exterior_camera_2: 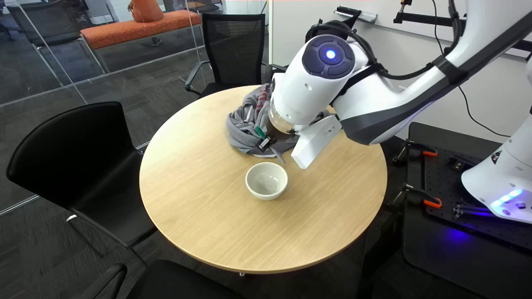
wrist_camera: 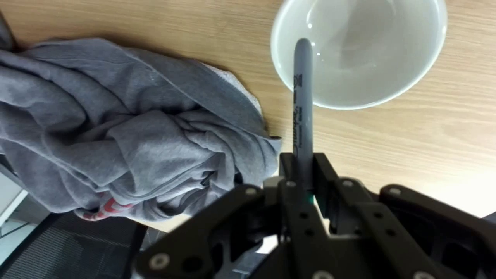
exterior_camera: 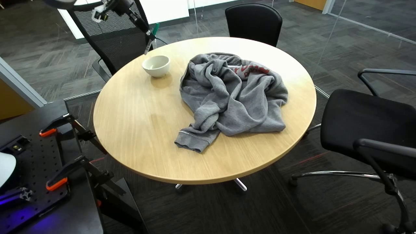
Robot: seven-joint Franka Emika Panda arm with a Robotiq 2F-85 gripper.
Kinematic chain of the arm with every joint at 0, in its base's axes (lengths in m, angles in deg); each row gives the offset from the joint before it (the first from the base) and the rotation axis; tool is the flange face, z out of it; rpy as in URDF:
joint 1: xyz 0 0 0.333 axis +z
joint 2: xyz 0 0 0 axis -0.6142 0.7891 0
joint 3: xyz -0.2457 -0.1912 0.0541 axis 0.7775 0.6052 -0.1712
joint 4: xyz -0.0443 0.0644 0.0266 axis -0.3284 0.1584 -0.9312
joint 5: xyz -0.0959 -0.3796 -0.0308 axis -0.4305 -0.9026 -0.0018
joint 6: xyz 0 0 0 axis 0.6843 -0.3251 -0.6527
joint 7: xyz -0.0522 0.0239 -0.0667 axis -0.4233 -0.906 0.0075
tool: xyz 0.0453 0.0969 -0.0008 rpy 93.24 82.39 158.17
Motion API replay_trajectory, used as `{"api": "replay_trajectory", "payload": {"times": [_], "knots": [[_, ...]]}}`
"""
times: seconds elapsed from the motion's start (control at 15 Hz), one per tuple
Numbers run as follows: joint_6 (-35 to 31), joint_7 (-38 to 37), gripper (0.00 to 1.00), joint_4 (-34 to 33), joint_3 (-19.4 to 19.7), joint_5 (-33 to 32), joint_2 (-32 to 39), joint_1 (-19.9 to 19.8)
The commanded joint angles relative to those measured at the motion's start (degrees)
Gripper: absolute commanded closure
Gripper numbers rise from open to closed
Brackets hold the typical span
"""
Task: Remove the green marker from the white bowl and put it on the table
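You see a round table of light wood (exterior_camera: 133,120) in both exterior views. Your white and dark grey robot arm (exterior_camera_2: 386,99) reaches over it in an exterior view. A black chair with a mesh back (exterior_camera_2: 233,45) stands near the table. On the table top lies a crumpled grey fabric sweatshirt with red lettering (exterior_camera: 237,100); it makes many folds, and in an exterior view you can see one sleeve stretched out from the heap. A round white bowl (exterior_camera_2: 266,182) stands upright on the wood, near the sweatshirt but apart from it. Your black gripper (wrist_camera: 303,164) hangs in the air close to this bowl, and it pinches a slim green-and-grey marker (wrist_camera: 303,100) between its two sides. The marker is out of the bowl and above the table surface. It is held tilted: the green end is up and the grey end points downward. In the wrist view you can see dark print along the grey barrel. There the grey end overlaps the bowl's rim, but you cannot tell surely whether it is directly over the bowl.
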Motion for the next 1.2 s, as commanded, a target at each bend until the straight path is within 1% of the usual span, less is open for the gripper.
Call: {"api": "replay_trajectory", "payload": {"times": [0.0, 0.13, 0.2, 0.33, 0.53, 0.67, 0.87, 1.0, 1.13], "knots": [[9.16, -3.57, 0.96, 4.66, -2.88, -5.39, -9.59, -2.76], [14.44, -3.05, 0.96, 5.9, -7.92, -5.8, -13.35, -7.4], [16.84, -1.95, 0.96, 6.52, -11.37, -4.83, -14.77, -10.66], [19.45, -0.4, 0.96, 7.66, -17.79, -3.17, -16.64, -16.82], [17.96, 4.01, 0.96, 10.64, -26.68, 0.14, -17.79, -26.19], [16.47, 7.91, 0.96, 12.98, -31.35, 3.46, -17.88, -31.67], [15.55, 14.54, 0.96, 15.39, -35.29, 9.24, -16.97, -37.0], [14.69, 18.47, 0.96, 16.47, -36.57, 12.19, -16.3, -39.32], [13.88, 21.24, 0.96, 16.86, -37.06, 14.01, -15.28, -40.86]]}}
